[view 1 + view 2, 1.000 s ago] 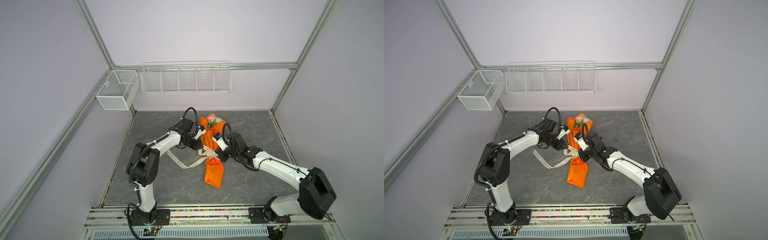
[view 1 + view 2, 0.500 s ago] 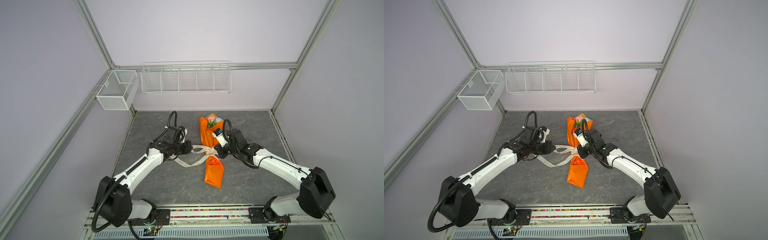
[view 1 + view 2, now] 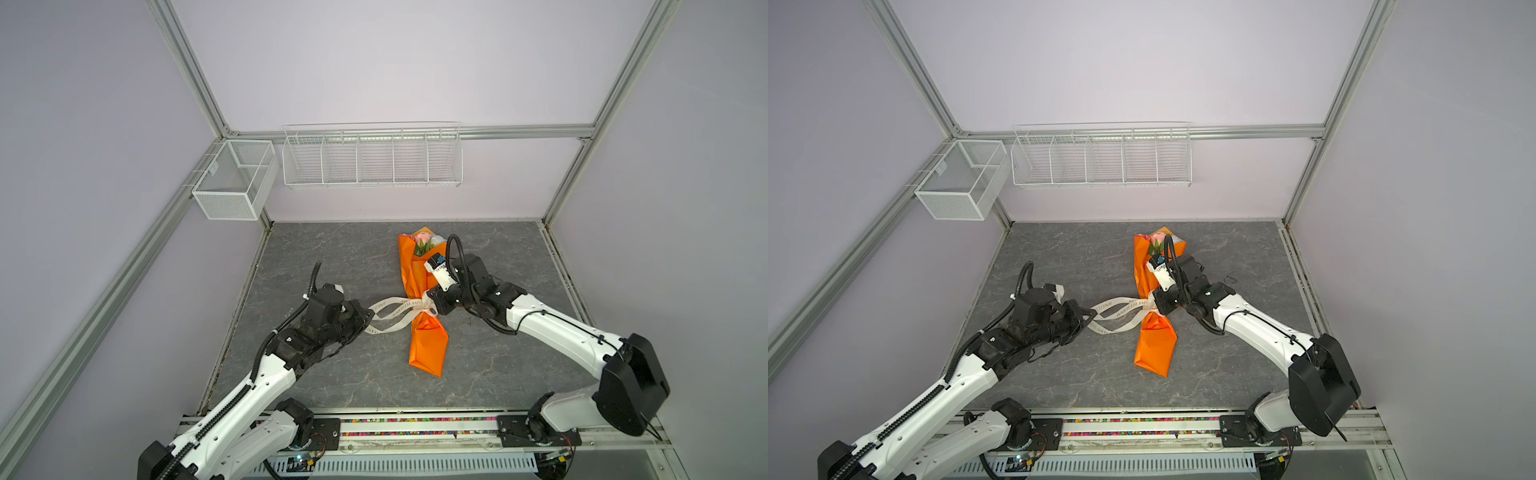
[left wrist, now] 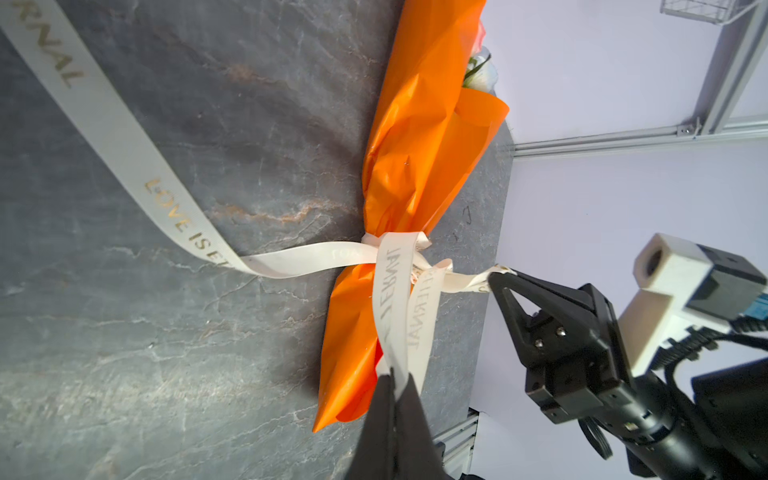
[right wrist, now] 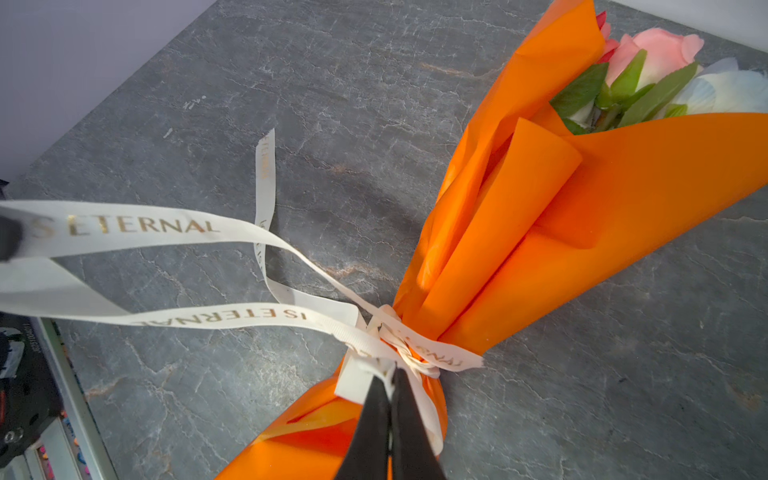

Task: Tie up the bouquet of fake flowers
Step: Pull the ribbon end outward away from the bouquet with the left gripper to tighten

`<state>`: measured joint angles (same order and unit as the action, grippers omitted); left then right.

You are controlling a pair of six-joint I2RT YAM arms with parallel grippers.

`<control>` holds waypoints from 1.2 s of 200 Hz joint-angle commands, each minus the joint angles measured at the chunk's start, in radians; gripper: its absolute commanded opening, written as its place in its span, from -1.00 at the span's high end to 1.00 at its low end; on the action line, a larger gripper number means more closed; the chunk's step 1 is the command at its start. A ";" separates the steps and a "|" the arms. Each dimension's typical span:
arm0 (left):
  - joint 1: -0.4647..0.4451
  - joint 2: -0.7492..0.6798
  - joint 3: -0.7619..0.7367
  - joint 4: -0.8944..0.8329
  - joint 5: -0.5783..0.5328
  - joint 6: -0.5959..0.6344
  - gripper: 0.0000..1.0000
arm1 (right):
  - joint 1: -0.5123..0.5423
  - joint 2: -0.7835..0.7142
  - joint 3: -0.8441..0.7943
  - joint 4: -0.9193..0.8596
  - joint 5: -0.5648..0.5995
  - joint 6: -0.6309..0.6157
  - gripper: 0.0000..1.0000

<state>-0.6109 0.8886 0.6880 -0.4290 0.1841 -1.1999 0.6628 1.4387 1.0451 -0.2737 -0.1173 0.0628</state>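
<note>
Bouquet [image 3: 428, 353], one, orange, one cream ribbon [image 5: 137, 224], left fingers [image 4: 376, 419] and right fingers [image 5: 372, 419] each clamped on ribbon.

Smooth bouquet paper [image 5: 582, 228], woven ribbon [image 5: 137, 226], matt tabletop [image 5: 332, 83]

Pale lilac back wall [image 3: 395, 62], matte, soft even light. Long white wire rack [image 3: 372, 160], five compartments, hangs on it from a horizontal aluminium bar [image 3: 519, 132]. Just left of the rack: white mesh box [image 3: 232, 183], one compartment, fixed to a slanted side beam. Left wall [image 3: 62, 166] and right wall [image 3: 685, 208] flank the rack, same lilac. Aluminium posts [image 3: 187, 70] rise past both rack ends. Below the rack: dark grey marbled surface [image 3: 332, 257]. Farthest from the rack, at the near edge: metal track [image 3: 415, 432], slotted white duct [image 3: 395, 461].
</note>
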 commanded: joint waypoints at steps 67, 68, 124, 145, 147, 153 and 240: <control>-0.107 -0.072 0.137 -0.209 -0.069 -0.069 0.56 | 0.000 0.011 0.025 -0.016 -0.016 0.007 0.87; -0.109 -0.070 0.140 -0.212 -0.068 -0.067 0.57 | 0.000 0.011 0.024 -0.016 -0.016 0.008 0.87; -0.132 0.040 0.287 -0.347 -0.034 0.200 0.25 | 0.001 0.007 0.020 -0.007 -0.019 0.001 0.87; -0.132 0.056 0.270 -0.199 -0.042 0.409 0.18 | 0.001 0.005 0.021 -0.010 -0.022 -0.003 0.87; -0.132 0.062 0.265 -0.178 -0.035 0.431 0.17 | 0.000 0.006 0.021 -0.010 -0.022 -0.003 0.87; -0.132 0.075 0.246 -0.094 0.003 0.523 0.16 | 0.001 0.006 0.023 -0.011 -0.027 -0.004 0.87; 0.069 0.579 0.427 -0.141 -0.153 0.797 0.04 | -0.038 0.005 -0.005 -0.015 -0.047 0.040 0.87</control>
<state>-0.6788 1.3762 1.0264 -0.4118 0.1509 -0.3679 0.6350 1.4425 1.0492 -0.2817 -0.1539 0.0864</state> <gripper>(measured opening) 0.476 0.068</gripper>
